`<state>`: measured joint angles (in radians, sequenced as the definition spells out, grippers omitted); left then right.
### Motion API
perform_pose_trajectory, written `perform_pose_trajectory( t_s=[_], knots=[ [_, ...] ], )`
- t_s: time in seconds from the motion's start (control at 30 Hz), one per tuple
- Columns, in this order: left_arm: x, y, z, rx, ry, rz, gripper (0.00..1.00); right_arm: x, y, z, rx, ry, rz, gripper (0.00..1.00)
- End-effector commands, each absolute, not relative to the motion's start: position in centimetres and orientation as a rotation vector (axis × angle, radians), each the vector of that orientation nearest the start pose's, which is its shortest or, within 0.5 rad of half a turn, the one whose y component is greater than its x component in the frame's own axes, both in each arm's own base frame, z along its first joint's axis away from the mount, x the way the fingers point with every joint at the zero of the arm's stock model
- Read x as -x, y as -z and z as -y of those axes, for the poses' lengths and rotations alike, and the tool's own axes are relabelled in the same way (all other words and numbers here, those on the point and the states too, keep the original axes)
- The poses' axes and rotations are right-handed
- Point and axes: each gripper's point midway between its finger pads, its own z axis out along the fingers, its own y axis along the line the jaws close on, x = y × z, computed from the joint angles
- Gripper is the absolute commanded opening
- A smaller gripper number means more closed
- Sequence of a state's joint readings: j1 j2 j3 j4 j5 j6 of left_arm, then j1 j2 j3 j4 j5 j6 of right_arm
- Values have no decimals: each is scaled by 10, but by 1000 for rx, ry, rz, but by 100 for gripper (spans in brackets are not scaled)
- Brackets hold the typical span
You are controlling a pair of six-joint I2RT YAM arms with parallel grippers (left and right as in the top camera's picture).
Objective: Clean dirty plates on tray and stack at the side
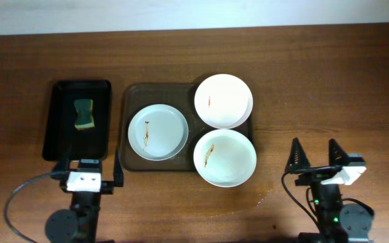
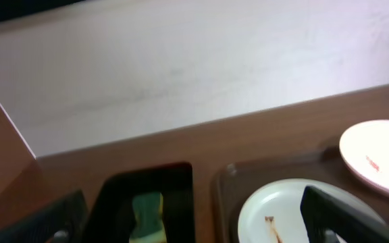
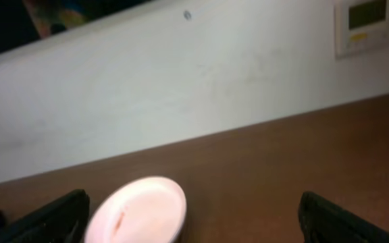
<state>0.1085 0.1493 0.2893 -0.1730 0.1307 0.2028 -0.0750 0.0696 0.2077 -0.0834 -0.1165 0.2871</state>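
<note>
Three plates (image 1: 157, 132) lie on the tray (image 1: 174, 93) in the overhead view, each with a brown smear; the two right ones overhang its rim. One sponge (image 1: 83, 114) sits in one black tray (image 1: 63, 135). Left hand (image 1: 88, 165) and right hand (image 1: 315, 154) stand wide open and empty over the desk (image 1: 316, 67). Left wrist view: two plates, the sponge. Right wrist view: one plate. Plates look stiff, smooth, probably fragile; the rim seems the best grip.

Open table (image 1: 329, 88) right of crowded tray (image 1: 154, 93)
</note>
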Motion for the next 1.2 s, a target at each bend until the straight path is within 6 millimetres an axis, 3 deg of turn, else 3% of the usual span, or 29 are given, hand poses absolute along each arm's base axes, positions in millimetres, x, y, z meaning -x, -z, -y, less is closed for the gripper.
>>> perform_pose_trajectory(
  t_s=[0.0,0.1,0.2,0.33,0.4,0.47,0.53,0.6,0.63,0.67,0.7,0.77,0.87,0.97,1.17],
  knots=[
    [-243,-293,0,-174,-107,-1570,99,-238,-278,-13,-108,-271,-1529,98],
    [-268,-318,2,-194,-69,-1654,99,-261,-306,-15,-97,-281,-1643,98],
    [-308,-317,5,-211,10,-1826,99,-294,-322,-25,-25,-307,-1804,98],
    [-371,-295,22,-269,262,-2156,99,-335,-302,-25,-95,-355,-2162,99],
    [-387,-283,33,-286,439,-2261,99,-354,-294,-44,-46,-500,-2232,98],
    [-395,-256,44,-287,582,-2354,99,-372,-284,-75,61,-726,-2227,98],
    [-396,-237,43,-264,602,-2417,99,-387,-263,-110,75,-805,-2273,98],
    [-398,-225,42,-253,606,-2454,99,-398,-227,-169,90,-790,-2362,99],
    [-399,-220,36,-237,560,-2477,99,-397,-214,-189,101,-779,-2395,100],
    [-401,-211,15,-188,397,-2526,99,-392,-191,-220,132,-748,-2454,95],
    [-401,-207,-4,-74,316,-2556,99,-387,-169,-253,189,-714,-2511,92],
    [-400,-205,-40,75,211,-2568,99,-384,-129,-302,243,-623,-2627,81],
    [-393,-197,-86,306,76,-2588,99,-391,-80,-314,220,-337,-2710,59],
    [-393,-185,-91,327,80,-2619,99,-391,-45,-306,180,-246,-2773,52],
    [-399,-125,-93,360,113,-2767,95,-379,-11,-308,200,-247,-2864,27]
  ],
)
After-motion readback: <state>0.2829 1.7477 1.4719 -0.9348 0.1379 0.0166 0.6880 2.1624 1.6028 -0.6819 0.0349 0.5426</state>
